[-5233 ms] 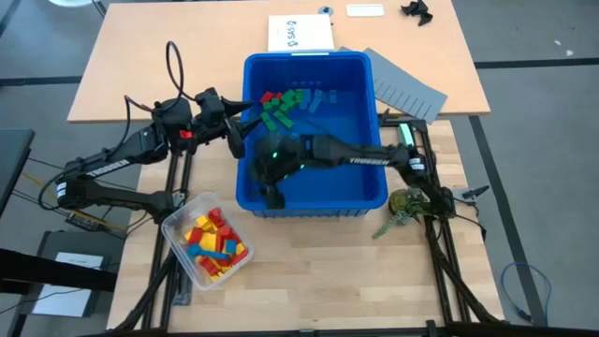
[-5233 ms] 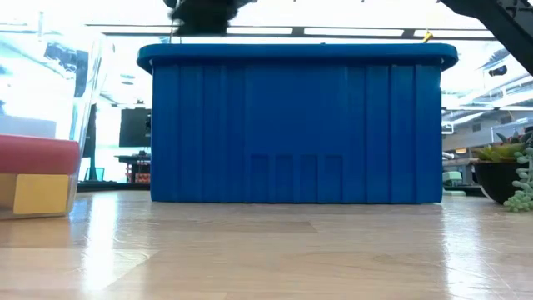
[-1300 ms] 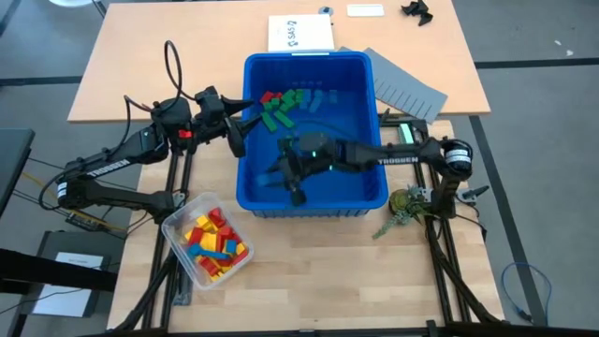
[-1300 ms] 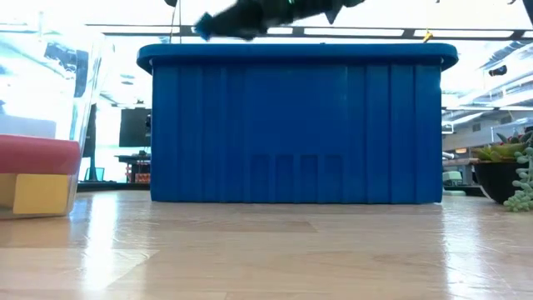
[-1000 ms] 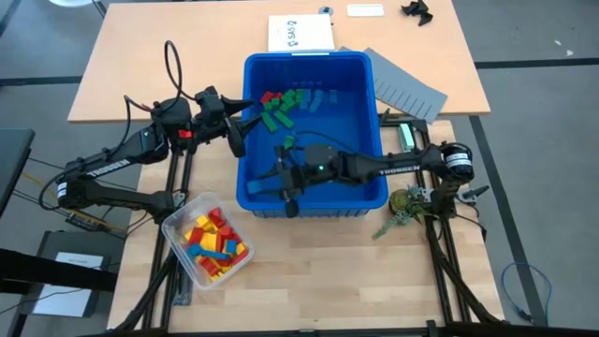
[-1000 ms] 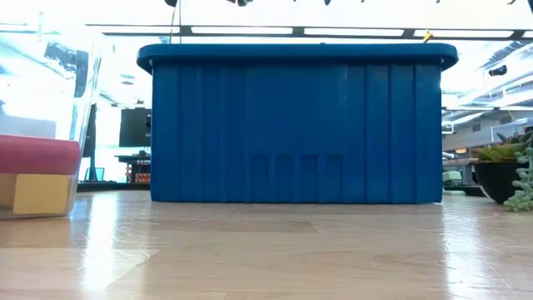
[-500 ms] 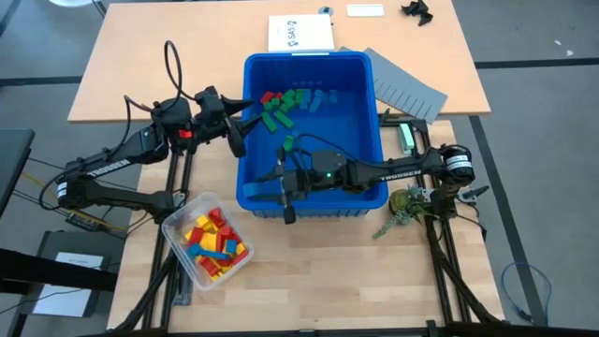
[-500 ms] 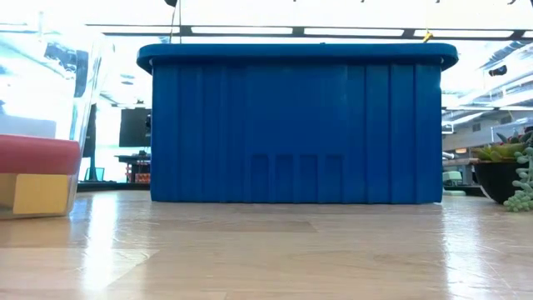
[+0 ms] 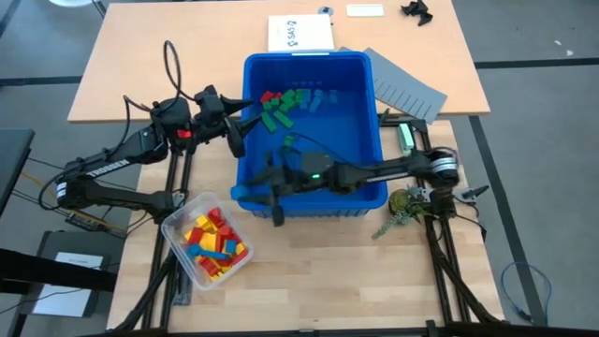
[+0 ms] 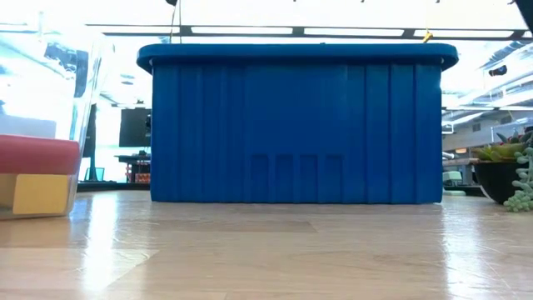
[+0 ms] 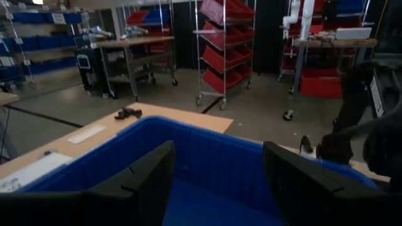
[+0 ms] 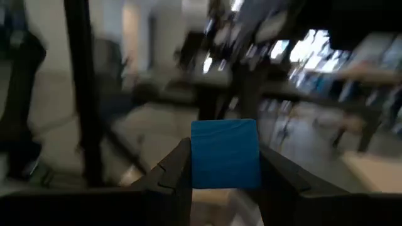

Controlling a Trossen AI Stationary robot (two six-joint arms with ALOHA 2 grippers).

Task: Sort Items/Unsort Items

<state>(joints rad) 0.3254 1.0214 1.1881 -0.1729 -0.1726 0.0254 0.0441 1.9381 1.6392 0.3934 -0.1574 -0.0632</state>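
Observation:
My right gripper (image 9: 256,193) reaches level across the near part of the large blue bin (image 9: 360,122) and is shut on a small blue block (image 12: 225,154) above the bin's near left corner. Green, red and blue items (image 9: 284,106) lie on the bin's floor at its far side. Red, yellow and blue items (image 9: 213,243) fill a clear tub (image 9: 178,223) at the near left, which also shows in the low view (image 10: 37,175). My left gripper (image 11: 217,176) hangs open and level at the bin's left rim (image 9: 241,131), nothing between its fingers. My right gripper pinches the blue block by two opposite sides (image 12: 196,157) between its two fingers. The fingers lie level and point toward the table's left edge. The block is lifted clear, above the bin's rim.
Grey slotted divider sheets (image 9: 408,84) lean off the bin's far right corner. A white paper (image 9: 299,34) lies behind the bin. A small potted plant (image 9: 406,202) stands by the right arm's base. In the low view the bin's near wall (image 10: 296,125) fills the middle.
My right gripper has closed on the blue block and lifted it over the bin's near left part, and has rolled about its own pointing line. The block is now pinched. My left gripper has kept still.

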